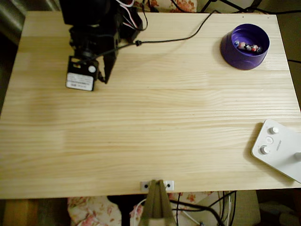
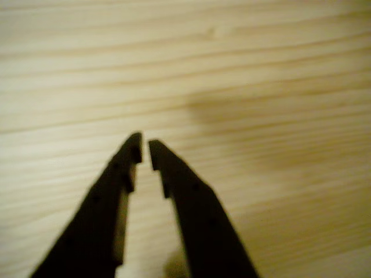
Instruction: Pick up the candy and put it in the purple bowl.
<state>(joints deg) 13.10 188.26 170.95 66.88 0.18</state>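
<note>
The purple bowl point(image 1: 233, 52) stands at the table's far right corner in the overhead view. Inside it lies the candy point(image 1: 248, 47), a small multicoloured wrapped sweet resting on the bowl's floor. My black arm is folded at the far left of the table, and its gripper point(image 1: 101, 77) points down at the wood, far from the bowl. In the wrist view the gripper point(image 2: 145, 148) has its two dark fingertips almost together, with only a thin slit between them. Nothing is held, and bare pale wood lies beneath.
A white device with round knobs point(image 1: 281, 149) sits at the table's near right edge. A black cable point(image 1: 178, 38) runs across the far side from the arm toward the back. A metal clamp point(image 1: 157, 185) grips the middle of the front edge.
</note>
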